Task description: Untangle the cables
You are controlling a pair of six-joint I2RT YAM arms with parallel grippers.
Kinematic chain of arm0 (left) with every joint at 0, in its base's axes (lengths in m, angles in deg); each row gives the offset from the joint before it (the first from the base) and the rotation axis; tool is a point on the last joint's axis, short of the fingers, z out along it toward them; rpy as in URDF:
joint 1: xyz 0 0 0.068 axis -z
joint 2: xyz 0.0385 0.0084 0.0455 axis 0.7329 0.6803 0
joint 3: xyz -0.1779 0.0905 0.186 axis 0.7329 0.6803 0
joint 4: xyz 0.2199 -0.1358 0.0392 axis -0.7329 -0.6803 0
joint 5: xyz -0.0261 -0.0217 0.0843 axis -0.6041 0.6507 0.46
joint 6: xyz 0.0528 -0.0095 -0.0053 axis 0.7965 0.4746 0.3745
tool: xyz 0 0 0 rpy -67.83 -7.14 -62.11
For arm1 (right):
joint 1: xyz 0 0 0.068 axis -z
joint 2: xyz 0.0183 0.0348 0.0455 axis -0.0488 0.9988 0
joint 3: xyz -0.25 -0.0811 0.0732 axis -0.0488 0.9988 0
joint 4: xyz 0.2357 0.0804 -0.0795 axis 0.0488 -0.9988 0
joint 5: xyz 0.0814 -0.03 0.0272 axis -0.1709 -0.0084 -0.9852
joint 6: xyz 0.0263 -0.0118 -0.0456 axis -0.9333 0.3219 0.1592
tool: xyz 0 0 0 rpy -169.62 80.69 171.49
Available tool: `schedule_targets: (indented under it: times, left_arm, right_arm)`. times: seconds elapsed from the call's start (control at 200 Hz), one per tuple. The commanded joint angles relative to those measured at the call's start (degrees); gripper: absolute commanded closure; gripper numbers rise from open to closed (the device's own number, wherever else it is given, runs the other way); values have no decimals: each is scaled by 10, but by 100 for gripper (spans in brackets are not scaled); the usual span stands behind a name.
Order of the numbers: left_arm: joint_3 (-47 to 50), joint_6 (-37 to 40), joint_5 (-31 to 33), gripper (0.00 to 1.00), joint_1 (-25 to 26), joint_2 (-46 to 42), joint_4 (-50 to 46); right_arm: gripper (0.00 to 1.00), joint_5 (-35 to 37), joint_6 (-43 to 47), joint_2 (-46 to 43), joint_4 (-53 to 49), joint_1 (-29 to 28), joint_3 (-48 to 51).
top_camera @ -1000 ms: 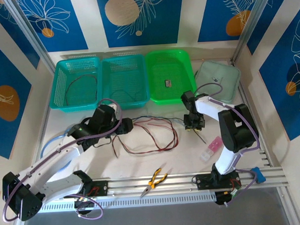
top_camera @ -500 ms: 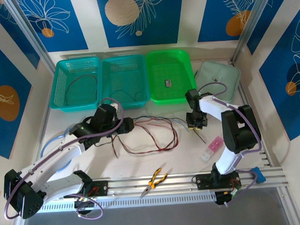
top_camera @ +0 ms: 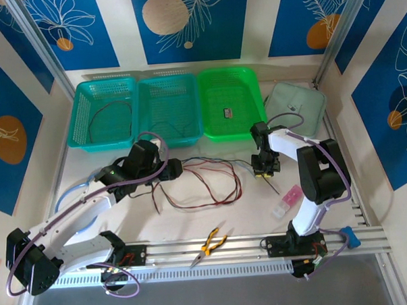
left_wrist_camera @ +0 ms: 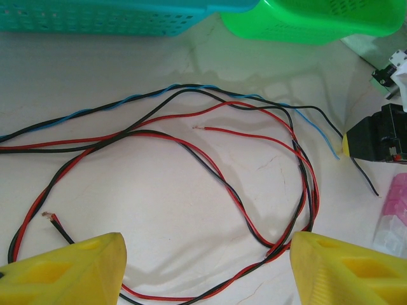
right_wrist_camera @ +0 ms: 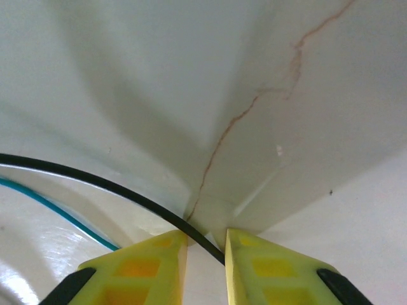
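Observation:
The cables [top_camera: 211, 182] lie in a loose tangle on the white table between the two arms: red and black strands [left_wrist_camera: 254, 235] in wide loops, with a blue strand [left_wrist_camera: 191, 89] twisted along a black one. My left gripper [top_camera: 179, 168] hovers at the tangle's left side. In the left wrist view the left gripper [left_wrist_camera: 206, 254] is wide open, with nothing between its fingers. My right gripper [top_camera: 264, 173] points down at the tangle's right end. Its jaws [right_wrist_camera: 206, 238] stand narrowly apart, with a black cable [right_wrist_camera: 127, 187] running between the fingertips. A blue cable [right_wrist_camera: 57, 213] lies just beside them.
Two teal baskets [top_camera: 104, 113] [top_camera: 169, 107], a green basket [top_camera: 229, 101] and a grey-green tray [top_camera: 296, 108] line the back. Yellow-handled pliers [top_camera: 211, 245] lie by the front rail. A pink and clear box [top_camera: 287, 201] sits right of the tangle.
The right gripper's jaws have narrowed around the black cable's end, and that arm has barely moved. The left arm has barely moved.

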Motion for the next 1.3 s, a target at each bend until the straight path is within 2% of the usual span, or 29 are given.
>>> schedule_targets:
  times: [0.0,0.48,0.655,0.815,0.96,1.07,1.12,1.291]
  left_arm:
    - [-16,5,-8,31,6,-5,0]
    - [-19,4,-8,31,7,-11,-8]
    - [-17,4,-7,31,7,-16,-11]
    - [-16,9,0,31,8,-25,-10]
    - [-34,30,12,31,8,-26,-20]
    - [-59,52,10,31,8,-21,-23]
    - [-70,73,-10,31,7,-23,-7]
    - [-147,142,-43,30,8,-19,-1]
  right_arm:
    - [80,-47,21,25,4,-13,2]
    - [100,-66,38,-6,7,-78,4]
    - [100,-86,39,-62,-15,-84,-6]
    - [100,-150,12,-132,-39,-71,-6]
    - [100,-170,-3,-193,-49,-68,-5]
    - [100,-237,-16,-229,-34,-58,-3]
    - [100,-267,-22,-244,-28,-57,-7]
    - [100,-289,-35,-285,-45,-59,-48]
